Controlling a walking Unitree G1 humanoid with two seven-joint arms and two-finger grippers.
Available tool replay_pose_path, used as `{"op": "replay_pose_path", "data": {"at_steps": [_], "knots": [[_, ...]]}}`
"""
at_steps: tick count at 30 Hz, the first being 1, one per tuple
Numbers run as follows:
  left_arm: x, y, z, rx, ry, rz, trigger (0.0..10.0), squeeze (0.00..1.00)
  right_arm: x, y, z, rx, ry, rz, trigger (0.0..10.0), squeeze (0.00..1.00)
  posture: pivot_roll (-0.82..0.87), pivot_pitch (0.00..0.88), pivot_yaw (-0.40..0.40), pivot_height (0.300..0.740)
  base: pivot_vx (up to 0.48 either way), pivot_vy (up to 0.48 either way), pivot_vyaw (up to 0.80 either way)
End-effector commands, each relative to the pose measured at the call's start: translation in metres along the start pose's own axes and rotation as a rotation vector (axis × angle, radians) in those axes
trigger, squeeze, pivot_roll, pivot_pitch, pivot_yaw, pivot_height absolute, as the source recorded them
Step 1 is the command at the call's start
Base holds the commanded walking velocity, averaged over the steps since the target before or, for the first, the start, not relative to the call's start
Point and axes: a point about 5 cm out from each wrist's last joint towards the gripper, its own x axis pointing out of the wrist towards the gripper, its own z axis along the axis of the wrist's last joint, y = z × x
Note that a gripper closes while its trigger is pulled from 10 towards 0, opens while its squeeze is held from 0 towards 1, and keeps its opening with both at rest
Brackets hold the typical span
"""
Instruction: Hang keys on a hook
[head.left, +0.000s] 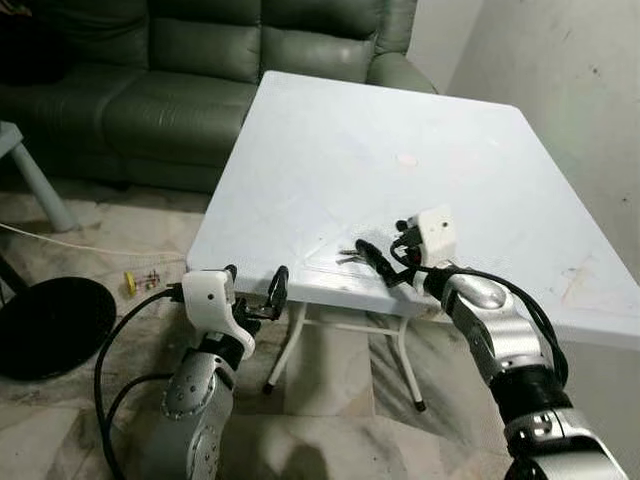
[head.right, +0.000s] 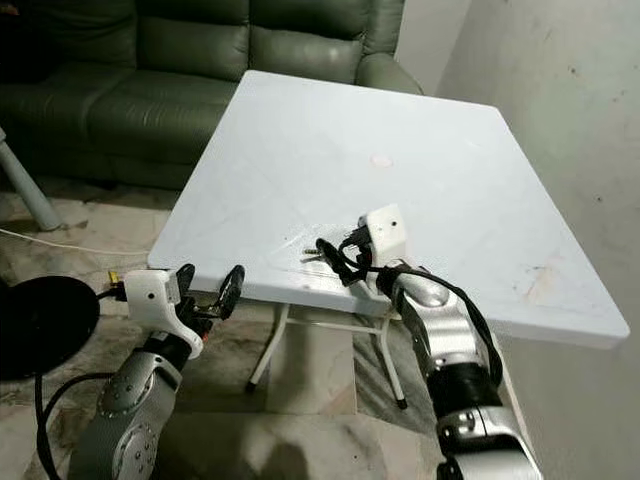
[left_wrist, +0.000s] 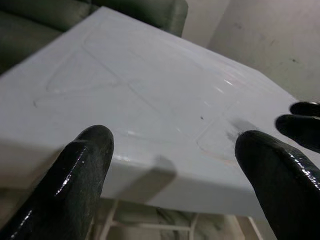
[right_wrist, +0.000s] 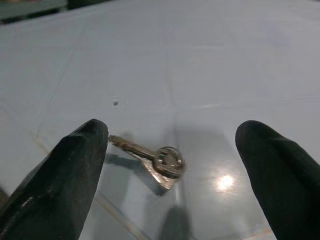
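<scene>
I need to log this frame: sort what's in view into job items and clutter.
Job:
keys, lying on the table
right gripper, fingers open around the keys

Just about:
left gripper, open, off the table's edge
sofa
black disc on the floor

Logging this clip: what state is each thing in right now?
keys: lying flat on the table, not gripped.
right gripper: open, fingers either side of the keys.
left gripper: open, holding nothing, just off the table's near edge.
white table: standing upright.

The keys (right_wrist: 152, 161) are blurred, their number unclear, one tip behind a fingertip (right_wrist: 82, 145).
</scene>
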Motion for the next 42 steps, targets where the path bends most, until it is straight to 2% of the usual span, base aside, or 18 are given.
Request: {"op": "replay_pose_path", "data": {"at_steps": [1,7,10,21,25,26,27,28,30,31,32,33,35,36,42], "knots": [[-0.003,-0.007,0.002,-0.011,0.001,-0.009,10.0,0.00,0.003,-0.001,0.002,-0.016,0.007,0.018,10.0,0.00,0.05,0.134,-0.137,0.715,0.000,0.000,0.00],[-0.007,-0.010,0.002,-0.018,0.005,-0.009,10.0,0.00,0.006,0.002,0.003,-0.026,-0.001,0.026,10.0,0.00,0.05,0.149,-0.141,0.715,0.000,0.000,0.00],[-0.010,-0.011,0.002,-0.023,0.012,-0.006,10.0,0.00,0.013,0.006,0.000,-0.018,0.024,0.018,10.0,0.00,0.06,0.162,-0.140,0.715,0.000,0.000,0.00],[-0.016,-0.011,0.002,-0.027,0.026,0.005,10.0,0.00,0.017,0.011,-0.005,-0.028,0.046,0.020,10.0,0.00,0.07,0.175,-0.141,0.715,0.000,0.000,0.00],[-0.018,-0.011,0.002,-0.028,0.033,0.012,10.0,0.00,0.017,0.010,-0.005,-0.033,0.029,-0.014,10.0,0.00,0.07,0.178,-0.142,0.715,0.000,0.000,0.00],[-0.018,-0.011,0.002,-0.028,0.033,0.013,10.0,0.00,0.017,0.010,-0.006,-0.032,0.033,-0.014,3.7,0.00,0.07,0.178,-0.142,0.715,0.000,0.000,0.00],[-0.018,-0.011,0.002,-0.028,0.033,0.014,10.0,0.00,0.017,0.010,-0.006,-0.031,0.037,-0.013,3.7,0.00,0.07,0.178,-0.142,0.715,0.000,0.000,0.00],[-0.018,-0.011,0.002,-0.029,0.033,0.016,10.0,0.00,0.017,0.010,-0.005,-0.041,0.037,-0.023,2.6,0.00,0.07,0.177,-0.144,0.715,0.000,0.000,0.00],[-0.018,-0.012,0.002,-0.030,0.033,0.017,10.0,0.00,0.018,0.009,-0.006,-0.034,0.042,-0.030,2.4,0.00,0.07,0.177,-0.144,0.715,0.000,0.000,0.00],[-0.018,-0.012,0.002,-0.031,0.032,0.017,10.0,0.00,0.018,0.009,-0.005,-0.040,0.036,-0.032,0.7,0.00,0.07,0.175,-0.145,0.715,0.000,0.000,0.00],[-0.017,-0.012,0.002,-0.031,0.032,0.016,10.0,0.00,0.018,0.009,-0.004,-0.046,0.033,-0.032,0.7,0.00,0.07,0.175,-0.145,0.715,0.000,0.000,0.00],[-0.017,-0.012,0.002,-0.032,0.033,0.017,10.0,0.00,0.018,0.008,-0.004,-0.038,0.027,-0.033,0.0,0.00,0.07,0.175,-0.145,0.715,0.000,0.000,0.00],[-0.017,-0.012,0.002,-0.034,0.033,0.019,10.0,0.00,0.017,0.006,-0.003,-0.058,0.023,-0.049,0.0,0.00,0.07,0.175,-0.145,0.715,0.000,0.000,0.00],[-0.017,-0.012,0.002,-0.034,0.033,0.020,10.0,0.00,0.018,0.006,-0.003,-0.033,0.026,-0.042,0.0,0.00,0.07,0.176,-0.145,0.715,0.000,0.000,0.00],[-0.017,-0.012,0.002,-0.039,0.035,0.025,10.0,0.00,0.018,0.003,-0.001,-0.036,0.009,-0.067,0.0,0.00,0.07,0.182,-0.146,0.715,0.000,0.000,0.00]]}}
